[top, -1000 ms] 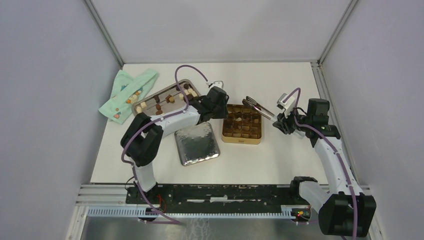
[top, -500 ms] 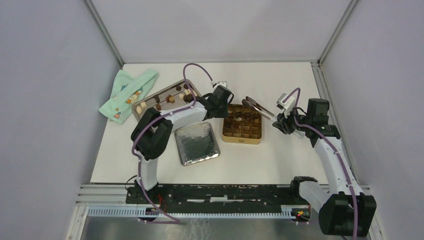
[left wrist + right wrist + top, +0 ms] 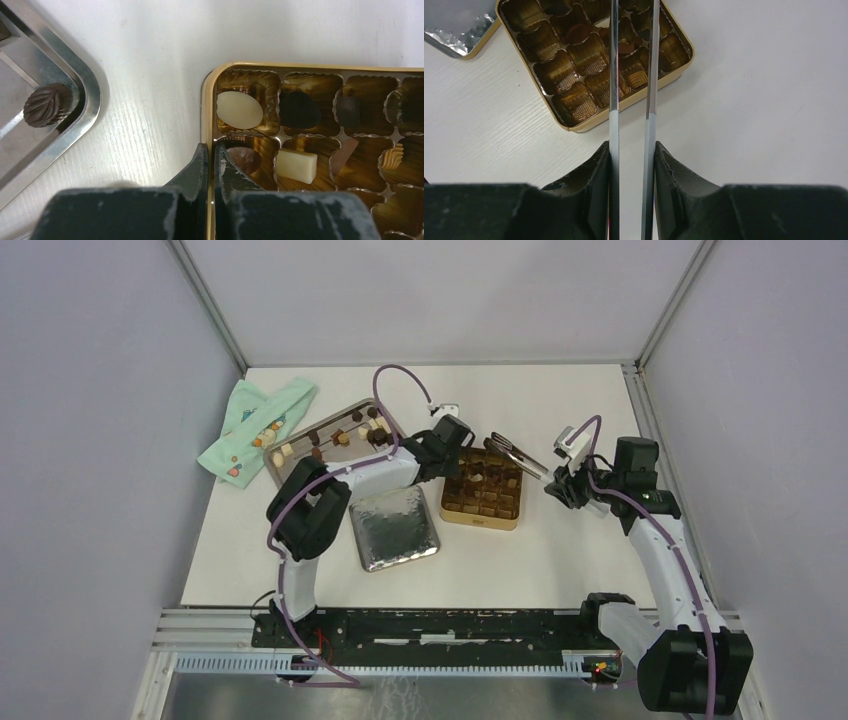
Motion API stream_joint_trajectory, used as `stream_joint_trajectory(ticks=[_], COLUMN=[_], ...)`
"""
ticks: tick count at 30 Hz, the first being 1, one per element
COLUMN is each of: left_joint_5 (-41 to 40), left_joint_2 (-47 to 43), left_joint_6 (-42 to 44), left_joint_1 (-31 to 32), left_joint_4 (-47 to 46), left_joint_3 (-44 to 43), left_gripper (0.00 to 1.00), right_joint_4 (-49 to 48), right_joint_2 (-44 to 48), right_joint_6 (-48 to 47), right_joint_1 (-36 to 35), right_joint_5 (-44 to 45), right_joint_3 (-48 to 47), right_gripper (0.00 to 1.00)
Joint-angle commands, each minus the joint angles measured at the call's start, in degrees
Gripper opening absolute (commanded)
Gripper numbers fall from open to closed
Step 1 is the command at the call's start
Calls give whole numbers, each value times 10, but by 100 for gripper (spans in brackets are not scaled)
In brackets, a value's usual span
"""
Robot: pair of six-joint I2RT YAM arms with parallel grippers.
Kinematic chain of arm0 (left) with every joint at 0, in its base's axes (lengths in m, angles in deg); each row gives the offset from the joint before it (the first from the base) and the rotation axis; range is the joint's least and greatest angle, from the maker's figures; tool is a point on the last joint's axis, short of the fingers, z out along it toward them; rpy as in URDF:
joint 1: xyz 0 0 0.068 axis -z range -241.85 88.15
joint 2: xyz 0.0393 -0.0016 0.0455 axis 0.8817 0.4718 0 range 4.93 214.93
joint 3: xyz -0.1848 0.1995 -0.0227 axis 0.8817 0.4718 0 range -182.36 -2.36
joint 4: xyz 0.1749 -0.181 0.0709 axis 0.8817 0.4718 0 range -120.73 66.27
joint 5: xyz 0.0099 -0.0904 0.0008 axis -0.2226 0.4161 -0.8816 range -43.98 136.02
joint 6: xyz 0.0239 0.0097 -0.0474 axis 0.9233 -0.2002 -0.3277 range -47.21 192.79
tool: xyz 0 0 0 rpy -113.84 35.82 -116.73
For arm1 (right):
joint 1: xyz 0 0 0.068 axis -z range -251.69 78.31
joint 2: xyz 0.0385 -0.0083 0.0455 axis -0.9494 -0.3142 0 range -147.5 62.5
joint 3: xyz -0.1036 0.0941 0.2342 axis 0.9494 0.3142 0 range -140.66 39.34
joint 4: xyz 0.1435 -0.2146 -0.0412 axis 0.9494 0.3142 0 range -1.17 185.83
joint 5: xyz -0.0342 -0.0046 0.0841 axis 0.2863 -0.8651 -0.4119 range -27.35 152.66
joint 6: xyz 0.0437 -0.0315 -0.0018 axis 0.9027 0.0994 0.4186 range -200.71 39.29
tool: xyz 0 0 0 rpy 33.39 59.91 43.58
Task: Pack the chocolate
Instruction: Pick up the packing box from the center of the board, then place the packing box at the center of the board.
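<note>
We have a few pieces of chocolate in the gold box; most wait on the tray. Our left pincer clamps the box's rim, and our right pincer grips tongs.

Over the last second the left arm has swung right, its elbow following. The left gripper, earlier short of the gold tin, now has the tin's left wall between its nearly closed jaws. One jaw is outside and the other inside beside a brown chocolate. The steel tray now lies to the jaws' left.
</note>
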Motion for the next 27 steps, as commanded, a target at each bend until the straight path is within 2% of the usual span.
stream_joint_trajectory(ticks=[1, 7, 16, 22, 27], left_joint_5=[-84, -156, -213, -197, -173], left_joint_2=[-72, -144, -203, -177, -123], left_joint_6=[33, 58, 97, 72, 27], left_joint_1=[27, 46, 73, 72, 58], left_joint_4=[-97, -198, -308, -292, -231], left_joint_3=[22, 96, 172, 156, 102], left_gripper=[2, 2, 2, 2, 2], right_joint_4=[-27, -11, 64, 156, 208], right_joint_2=[23, 50, 74, 83, 98], right_joint_6=[15, 5, -47, -128, -175], right_joint_1=[-3, -3, 2, 2, 3], right_joint_5=[-33, -88, -99, -64, -10], right_joint_3=[-8, -23, -79, -89, -68], right_gripper=[0, 0, 0, 0, 0])
